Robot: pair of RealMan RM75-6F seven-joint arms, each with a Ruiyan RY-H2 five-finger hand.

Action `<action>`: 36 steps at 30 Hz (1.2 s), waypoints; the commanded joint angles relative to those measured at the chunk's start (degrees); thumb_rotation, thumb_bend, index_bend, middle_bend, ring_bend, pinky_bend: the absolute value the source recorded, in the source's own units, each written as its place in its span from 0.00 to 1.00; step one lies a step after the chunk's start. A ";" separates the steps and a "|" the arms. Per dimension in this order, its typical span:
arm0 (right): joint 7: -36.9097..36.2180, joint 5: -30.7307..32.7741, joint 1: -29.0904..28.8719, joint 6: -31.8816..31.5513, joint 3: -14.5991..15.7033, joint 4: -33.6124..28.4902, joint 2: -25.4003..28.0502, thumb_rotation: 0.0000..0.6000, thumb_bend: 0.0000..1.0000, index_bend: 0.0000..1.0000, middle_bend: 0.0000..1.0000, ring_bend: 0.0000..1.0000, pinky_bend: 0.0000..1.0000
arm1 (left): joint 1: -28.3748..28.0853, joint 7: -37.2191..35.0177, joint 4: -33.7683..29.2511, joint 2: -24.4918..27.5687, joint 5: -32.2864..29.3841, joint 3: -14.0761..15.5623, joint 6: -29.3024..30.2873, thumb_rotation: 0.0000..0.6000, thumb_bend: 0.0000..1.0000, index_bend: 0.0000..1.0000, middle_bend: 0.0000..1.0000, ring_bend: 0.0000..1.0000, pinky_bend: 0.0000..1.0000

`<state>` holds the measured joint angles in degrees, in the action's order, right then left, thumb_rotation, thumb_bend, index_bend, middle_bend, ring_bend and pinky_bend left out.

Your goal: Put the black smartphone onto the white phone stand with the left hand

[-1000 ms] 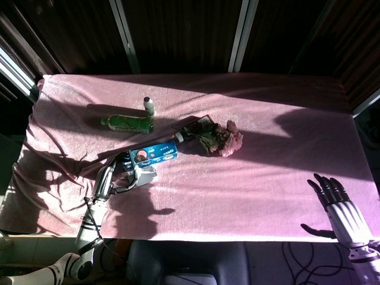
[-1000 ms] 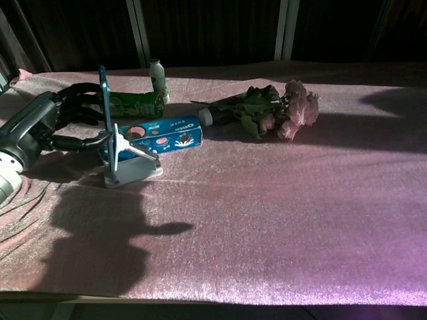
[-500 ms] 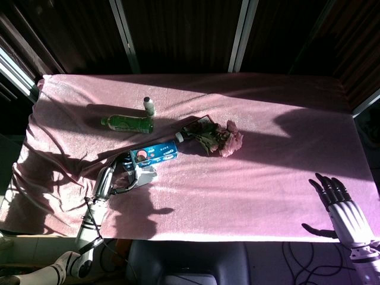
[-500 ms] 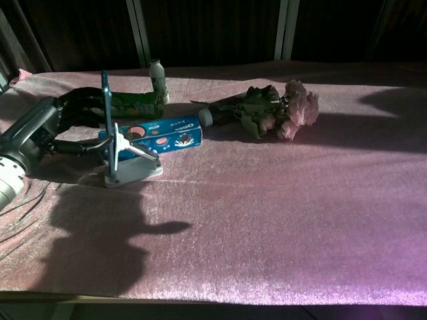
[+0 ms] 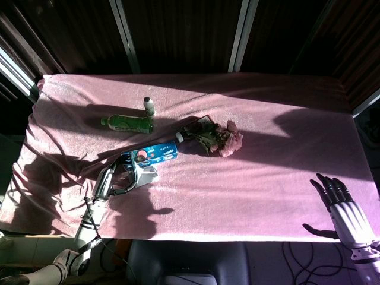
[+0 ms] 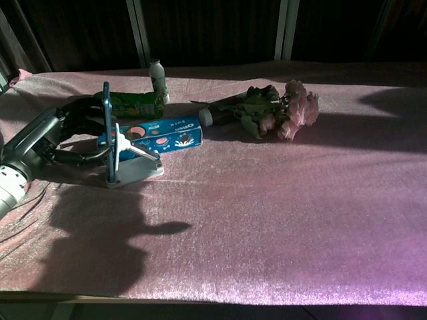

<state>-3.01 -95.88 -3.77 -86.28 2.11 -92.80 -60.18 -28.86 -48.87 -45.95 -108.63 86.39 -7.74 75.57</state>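
Observation:
The black smartphone (image 6: 107, 133) stands upright and edge-on in the white phone stand (image 6: 137, 171), its lower edge down in the stand's cradle. My left hand (image 6: 57, 133) is just left of it. Its upper fingers (image 6: 83, 105) reach the phone's top part and its thumb reaches the lower part, so it still holds the phone. In the head view the stand (image 5: 146, 174) and left hand (image 5: 110, 180) lie near the table's front left. My right hand (image 5: 344, 209) hovers at the front right corner with fingers spread, holding nothing.
A blue biscuit box (image 6: 163, 133) lies right behind the stand. Further back are a lying green bottle (image 6: 130, 103) and a small white bottle (image 6: 157, 75). A bouquet of pink roses (image 6: 280, 110) lies mid-table on the pink cloth (image 6: 267, 220).
The phone has come down lower into the stand. My left hand has sunk a little. The right hand has stayed where it was.

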 commanded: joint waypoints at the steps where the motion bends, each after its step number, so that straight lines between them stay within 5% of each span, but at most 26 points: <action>1: 0.01 -0.05 0.02 -0.03 0.02 -0.01 0.01 1.00 0.18 0.00 0.00 0.00 0.00 | -0.28 -0.94 1.30 -0.61 0.41 0.62 -0.34 1.00 0.55 0.79 1.00 0.70 0.25; 9: 0.32 -0.03 0.06 -0.07 -0.05 0.09 -0.15 1.00 0.18 0.00 0.00 0.00 0.00 | -0.38 -2.39 2.40 -0.77 1.00 1.42 0.03 1.00 0.47 0.74 0.98 0.66 0.23; 19: 0.25 -0.01 0.11 0.03 0.02 0.10 -0.02 1.00 0.18 0.00 0.00 0.00 0.00 | -0.88 -3.98 4.62 -1.53 1.33 1.79 0.28 1.00 0.39 0.49 0.77 0.47 0.18; 32: 0.02 0.17 0.10 0.16 -0.05 0.15 0.06 1.00 0.18 0.00 0.00 0.00 0.00 | -1.20 -3.44 4.96 -1.82 0.23 1.27 -0.47 1.00 0.35 0.39 0.63 0.35 0.13; 36: -0.15 0.14 0.11 0.15 -0.03 0.15 0.12 1.00 0.18 0.00 0.00 0.00 0.00 | -1.28 -2.54 4.08 -1.30 -0.27 1.24 -1.57 1.00 0.33 0.33 0.50 0.29 0.13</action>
<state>-3.15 -95.73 -3.66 -86.12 2.07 -92.65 -60.06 -30.11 -51.67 -41.64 -110.11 86.25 -6.50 74.26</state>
